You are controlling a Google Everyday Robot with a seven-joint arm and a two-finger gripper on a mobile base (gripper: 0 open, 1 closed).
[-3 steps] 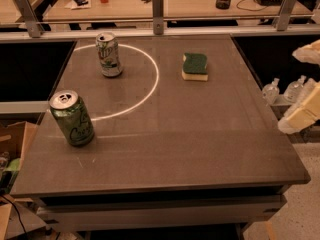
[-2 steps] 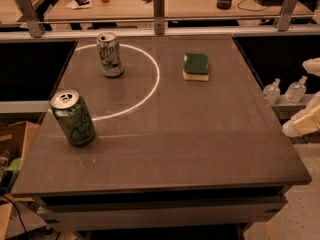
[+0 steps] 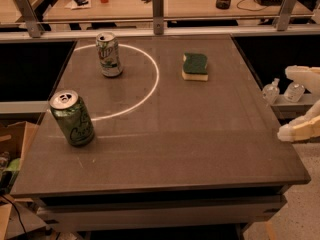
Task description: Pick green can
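Note:
The green can stands upright near the table's front left edge, all green with pale script and a silver top. A whitish can with green lettering stands farther back, inside a white circle marked on the table. My gripper is at the far right edge of the view, beyond the table's right side and far from the green can. Its two pale fingers are spread apart with nothing between them.
A green and yellow sponge lies at the back right of the dark table. Small clear bottles sit on a ledge right of the table. A cardboard box sits on the floor at left. A railing and desk stand behind.
My gripper has shifted lower in the view along the table's right side. The cans and the sponge have not moved.

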